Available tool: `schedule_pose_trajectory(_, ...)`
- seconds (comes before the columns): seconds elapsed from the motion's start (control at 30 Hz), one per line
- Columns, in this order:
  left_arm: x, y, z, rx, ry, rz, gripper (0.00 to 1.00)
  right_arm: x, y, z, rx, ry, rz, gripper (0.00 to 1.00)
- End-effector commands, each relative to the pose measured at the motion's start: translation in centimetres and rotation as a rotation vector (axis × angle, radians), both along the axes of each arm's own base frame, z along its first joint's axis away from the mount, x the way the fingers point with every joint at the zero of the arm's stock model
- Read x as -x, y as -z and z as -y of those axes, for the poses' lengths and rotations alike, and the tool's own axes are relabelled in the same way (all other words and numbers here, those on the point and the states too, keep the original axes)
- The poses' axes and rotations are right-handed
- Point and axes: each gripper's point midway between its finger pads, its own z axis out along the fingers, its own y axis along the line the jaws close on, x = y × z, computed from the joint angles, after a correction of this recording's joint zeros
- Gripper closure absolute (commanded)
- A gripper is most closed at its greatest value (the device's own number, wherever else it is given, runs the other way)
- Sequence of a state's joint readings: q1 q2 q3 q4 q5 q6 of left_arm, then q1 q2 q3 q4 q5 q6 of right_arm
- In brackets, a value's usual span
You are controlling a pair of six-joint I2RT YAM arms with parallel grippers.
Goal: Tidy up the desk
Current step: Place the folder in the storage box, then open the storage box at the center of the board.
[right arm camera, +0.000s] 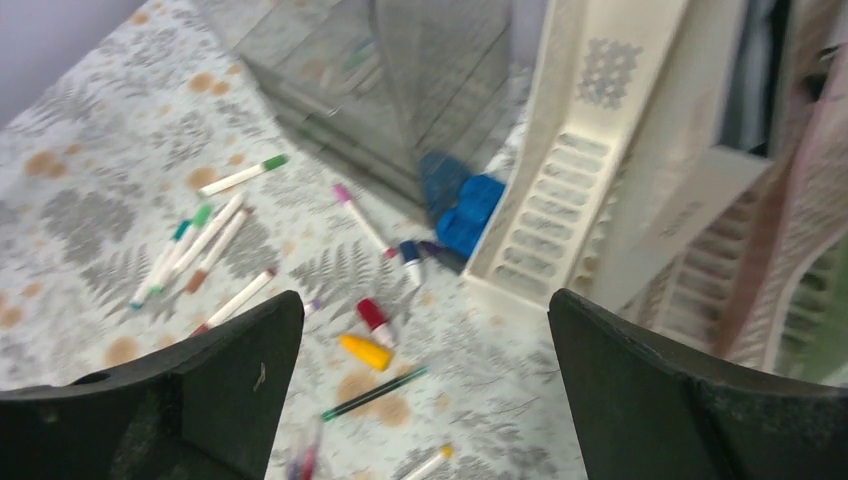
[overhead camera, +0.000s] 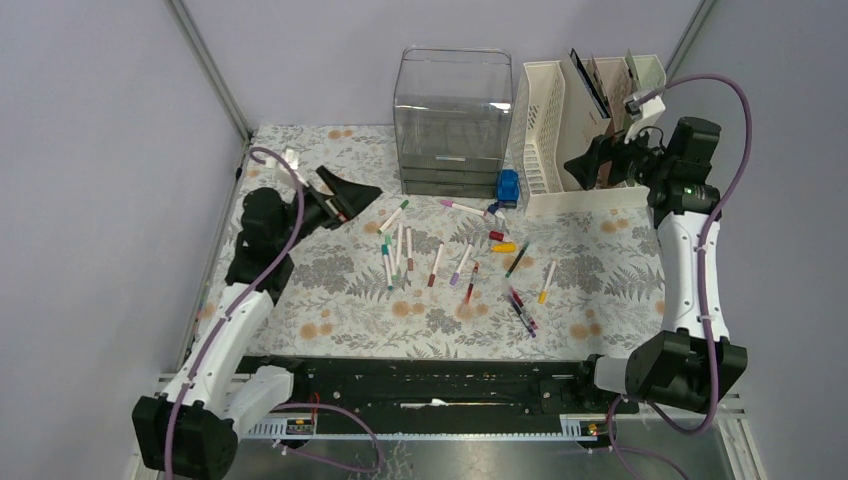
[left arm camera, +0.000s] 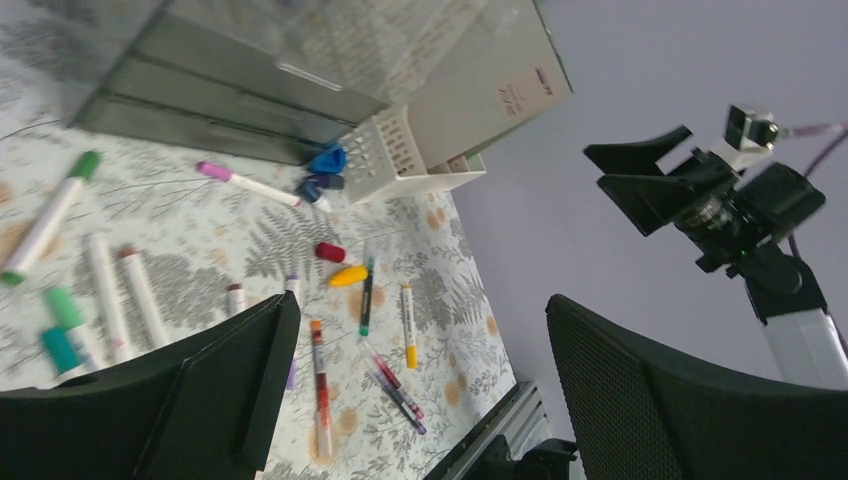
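The desk [overhead camera: 330, 310] has a white cloth with grey ferns and orange flowers. Several markers [overhead camera: 400, 250] and pens [overhead camera: 520, 310] lie scattered across its middle, with a yellow cap [overhead camera: 503, 247] and a red cap [overhead camera: 497, 236] among them. My left gripper [overhead camera: 358, 200] is open and empty, raised above the back left of the desk; its wrist view [left arm camera: 420, 300] looks over the pens. My right gripper [overhead camera: 585, 168] is open and empty, held high in front of the white file organizer [overhead camera: 575, 130]; the caps [right arm camera: 365, 350] show between its fingers.
A clear drawer box [overhead camera: 452, 125] stands at the back centre, with a blue object [overhead camera: 508, 186] beside it against the organizer. A black rail [overhead camera: 430, 380] runs along the near edge. Grey walls close in on the left, back and right.
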State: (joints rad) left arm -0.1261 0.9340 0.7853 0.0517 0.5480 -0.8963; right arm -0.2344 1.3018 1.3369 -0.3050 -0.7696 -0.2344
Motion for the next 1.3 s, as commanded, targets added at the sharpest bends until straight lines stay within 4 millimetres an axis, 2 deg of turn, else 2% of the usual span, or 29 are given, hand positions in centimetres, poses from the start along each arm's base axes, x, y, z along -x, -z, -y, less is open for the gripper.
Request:
schedule_pose_trajectory(0.0,-2.1,-3.5,2.5,-0.001,-0.057,0.141,0.02,4.5,0.7,-3.5,-0.132,-0.156,-0.119,0.0)
schedule_pose_trajectory(0.1,-3.4,-4.0,5.2,0.018,-0.025,0.142,0.03,5.6,2.5,-4.2,-0.188,-0.179,-0.194,0.0)
schedule_pose_trajectory(0.2,-5.6,-4.0,7.9,0.012,-0.005,0.123,0.04,6.2,4.2,-4.6,-0.222,-0.19,-0.254,0.0)
schedule_pose_trajectory(0.4,-9.6,-3.6,11.3,0.108,0.01,0.085,0.08,6.5,6.5,-5.0,-0.288,-0.195,-0.345,0.0)
schedule_pose_trajectory(0.57,-11.5,-1.7,12.9,0.227,-0.007,0.068,0.13,6.6,7.9,-5.5,-0.348,-0.194,-0.389,0.0)
schedule_pose_trajectory(0.7,-13.0,0.7,14.8,0.263,-0.018,0.035,0.24,6.6,8.4,-5.6,-0.351,-0.193,-0.383,0.0)
schedule_pose_trajectory(0.93,-15.9,5.5,16.5,0.259,-0.056,-0.069,0.41,6.5,9.0,-6.0,-0.344,-0.206,-0.388,0.0)
schedule_pose_trajectory(1.03,-17.0,7.1,16.4,0.247,-0.094,-0.106,0.42,6.4,9.3,-6.1,-0.344,-0.205,-0.392,0.0)
schedule_pose_trajectory(1.27,-19.0,8.7,16.6,0.279,-0.142,-0.14,0.46,6.4,9.9,-6.6,-0.342,-0.218,-0.403,0.0)
